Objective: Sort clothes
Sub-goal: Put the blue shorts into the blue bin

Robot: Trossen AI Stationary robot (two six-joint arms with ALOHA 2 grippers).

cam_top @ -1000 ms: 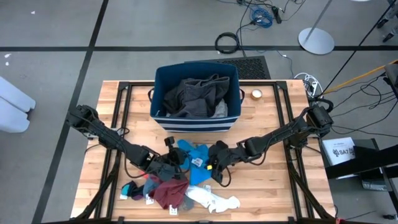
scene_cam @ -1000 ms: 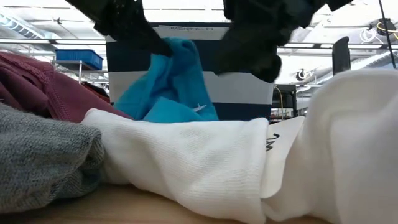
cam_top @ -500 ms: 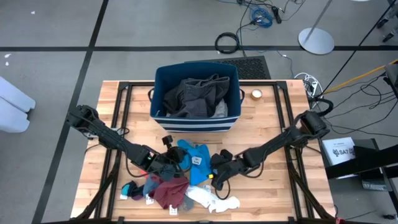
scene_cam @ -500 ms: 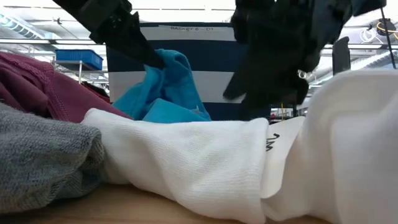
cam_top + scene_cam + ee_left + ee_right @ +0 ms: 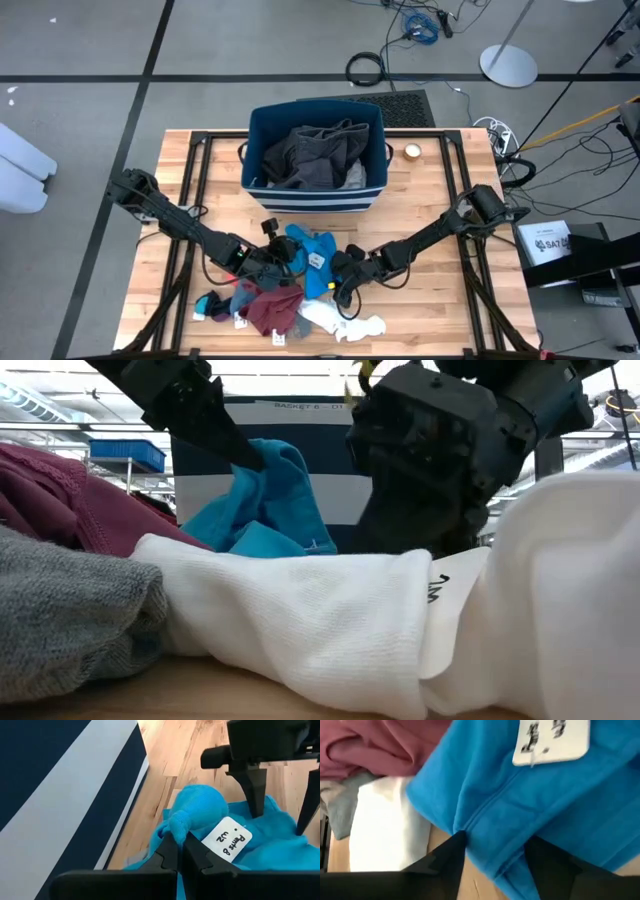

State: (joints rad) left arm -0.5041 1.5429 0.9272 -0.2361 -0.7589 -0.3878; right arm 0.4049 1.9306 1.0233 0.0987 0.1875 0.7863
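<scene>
Comparing w/ a sec ago: right tool (image 5: 338,283) has dropped from beside the bright blue piece (image 5: 318,262) to its near edge, fingers spread astride the hem. Left tool (image 5: 180,851) stays pinched shut on a blue fold, mid-surface (image 5: 430,300). We judge a two-arm lift is next.

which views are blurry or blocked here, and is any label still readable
Low view: white sock fills the foreground, soft and hiding the table. Right wrist view: blue garment is soft, its tag smeared, unreadable. Left wrist view: sharp, the tag reads roughly "Pants W2". High view: evenly lit, navy bin crisp.
</scene>
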